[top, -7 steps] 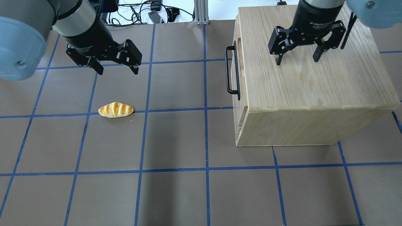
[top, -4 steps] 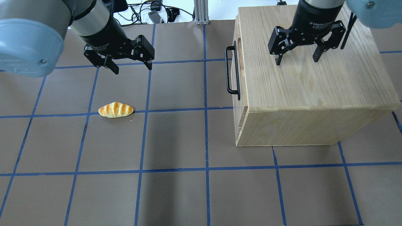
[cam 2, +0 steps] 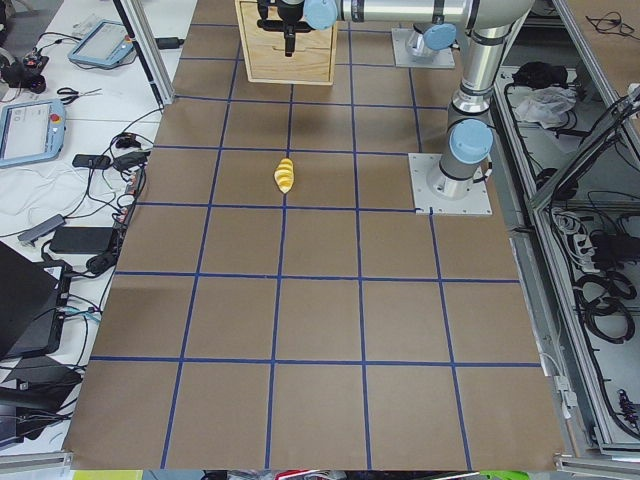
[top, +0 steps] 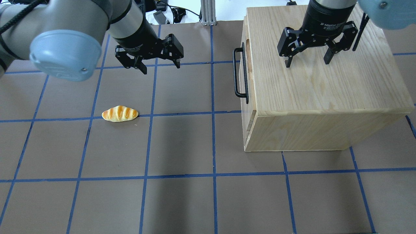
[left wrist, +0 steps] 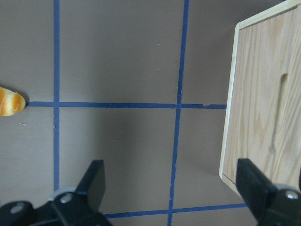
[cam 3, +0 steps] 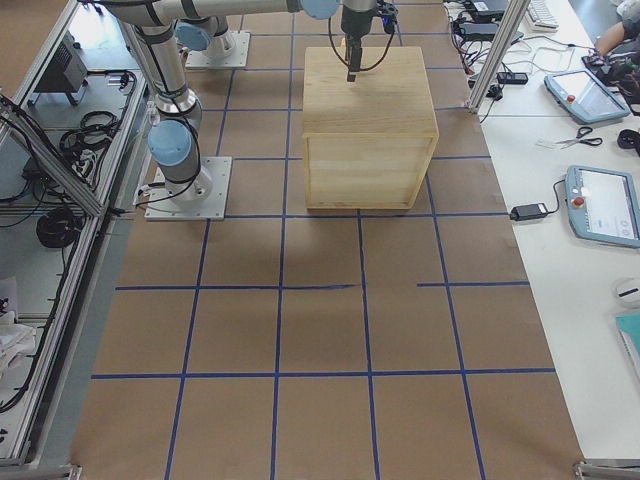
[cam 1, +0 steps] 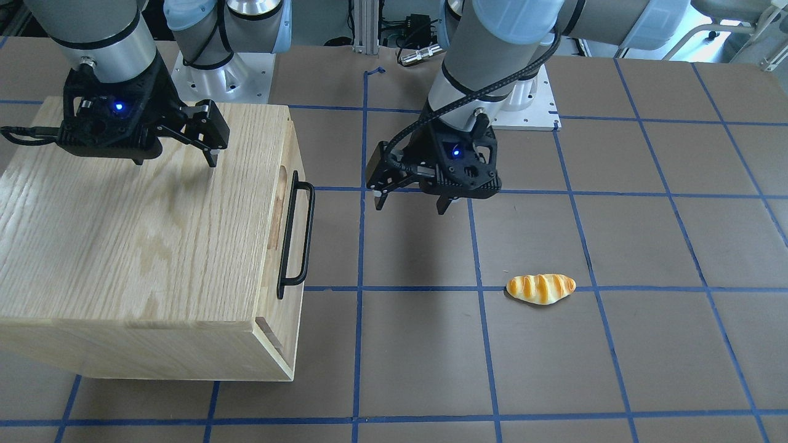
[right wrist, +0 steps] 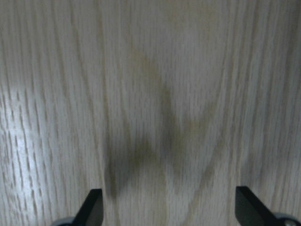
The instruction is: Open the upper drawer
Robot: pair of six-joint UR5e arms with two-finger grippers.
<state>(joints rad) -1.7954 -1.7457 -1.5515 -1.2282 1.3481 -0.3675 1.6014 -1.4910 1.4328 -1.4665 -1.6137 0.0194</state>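
Observation:
The upper drawer (top: 247, 61) is the top front panel of the oak cabinet (top: 325, 87), with a long black bar handle (top: 240, 73) and a slot cut-out. It sits flush with the cabinet, also in the front-facing view (cam 1: 280, 203). My left gripper (top: 161, 67) is open and empty above the table, about a tile left of the handle; in the front-facing view (cam 1: 411, 208) it is right of the handle (cam 1: 294, 237). My right gripper (top: 307, 63) is open and empty just above the cabinet top (right wrist: 160, 94). The left wrist view shows the cabinet front (left wrist: 263, 108), no handle.
A toy bread roll (top: 120, 114) lies on the brown, blue-taped table (top: 182, 146), below-left of my left gripper; it also shows in the front-facing view (cam 1: 540, 288). Cables and an aluminium post (top: 206, 11) lie at the table's far edge.
My left gripper has moved right across the table toward the cabinet's handle, staying open. My right gripper and the drawer have not moved.

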